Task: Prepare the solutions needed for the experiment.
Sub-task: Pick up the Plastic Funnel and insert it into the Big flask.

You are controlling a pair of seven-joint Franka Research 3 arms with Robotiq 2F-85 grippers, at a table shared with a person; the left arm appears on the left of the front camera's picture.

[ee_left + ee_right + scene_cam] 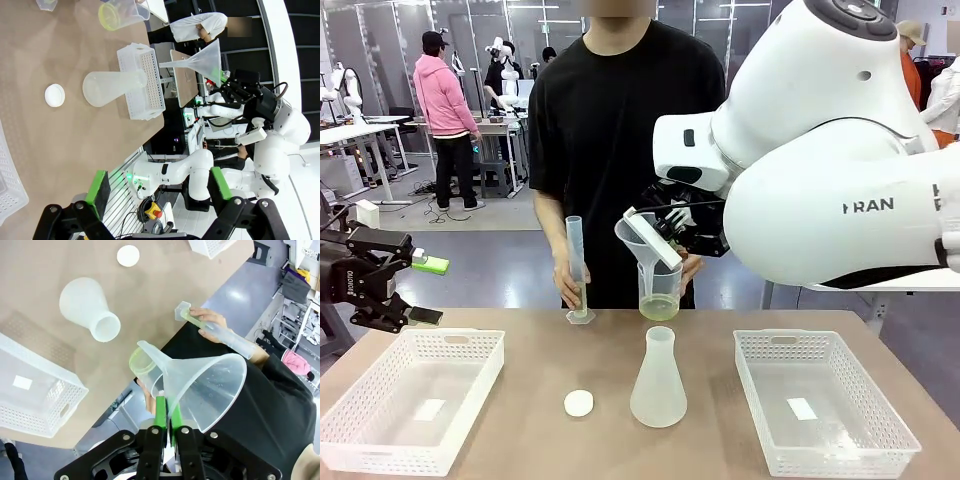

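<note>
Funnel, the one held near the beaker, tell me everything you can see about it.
The funnel is clear, slightly frosted plastic: a wide cone narrowing to a short spout with a slanted tip. It hangs roughly upright, spout in the air clear of the beaker the person steadies. The right end effector is shut on its rim. It looks empty.
</note>
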